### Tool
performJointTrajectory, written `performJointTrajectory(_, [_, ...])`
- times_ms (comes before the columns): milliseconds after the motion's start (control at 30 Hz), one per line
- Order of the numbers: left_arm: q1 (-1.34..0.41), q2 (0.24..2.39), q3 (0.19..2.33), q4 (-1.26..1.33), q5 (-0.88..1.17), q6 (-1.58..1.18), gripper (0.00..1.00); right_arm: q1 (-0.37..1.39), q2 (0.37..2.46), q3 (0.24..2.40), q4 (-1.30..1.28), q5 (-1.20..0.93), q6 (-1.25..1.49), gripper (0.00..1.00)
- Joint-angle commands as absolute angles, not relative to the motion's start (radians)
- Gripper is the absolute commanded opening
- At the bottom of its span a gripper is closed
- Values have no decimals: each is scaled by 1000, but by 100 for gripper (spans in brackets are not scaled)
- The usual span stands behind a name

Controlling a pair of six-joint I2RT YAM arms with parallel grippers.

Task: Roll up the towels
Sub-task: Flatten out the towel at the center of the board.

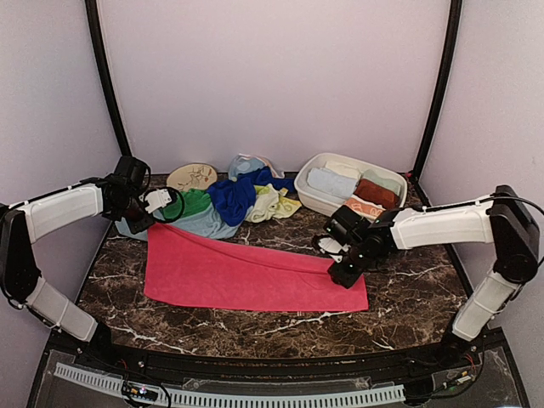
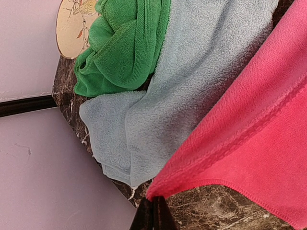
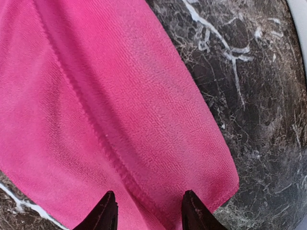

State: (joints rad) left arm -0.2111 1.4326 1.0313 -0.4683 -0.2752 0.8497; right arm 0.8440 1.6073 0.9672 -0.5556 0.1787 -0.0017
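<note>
A red towel (image 1: 246,274) lies spread across the middle of the marble table, with its far left corner lifted. My left gripper (image 1: 143,223) is shut on its far left corner; in the left wrist view the closed fingertips (image 2: 154,203) pinch that corner of the red towel (image 2: 259,139). My right gripper (image 1: 342,274) is open over the towel's right end. In the right wrist view its gripper (image 3: 148,201) straddles the towel (image 3: 120,110) near a seam, with both fingers apart and a ridge of the towel between them.
A heap of towels lies behind the red towel: green (image 1: 191,202), light blue (image 1: 202,224), dark blue (image 1: 234,197) and pale yellow (image 1: 274,204). A white bin (image 1: 316,197) at the back right holds several rolled towels. A round tan disc (image 1: 192,176) lies at the back left.
</note>
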Motion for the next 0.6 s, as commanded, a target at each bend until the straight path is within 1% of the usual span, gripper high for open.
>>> performJointTrajectory(0, [-203, 1436, 1035, -476, -276, 839, 0, 849, 1682, 1009, -567, 229, -30, 44])
performJointTrajectory(133, [-203, 1432, 1036, -481, -273, 835, 0, 848, 1699, 1024, -558, 270, -18, 37])
performJointTrajectory(233, [-202, 1430, 1032, -483, -270, 836, 0, 844, 1681, 1030, -542, 290, -10, 28])
performJointTrajectory(267, [-203, 1430, 1034, -485, -270, 836, 0, 841, 1677, 1031, -540, 291, -7, 27])
performJointTrajectory(500, [-203, 1424, 1042, -497, -263, 838, 0, 820, 1681, 1047, -545, 279, -4, 23])
performJointTrajectory(567, [-203, 1425, 1044, -499, -261, 840, 0, 818, 1691, 1052, -550, 262, -1, 23])
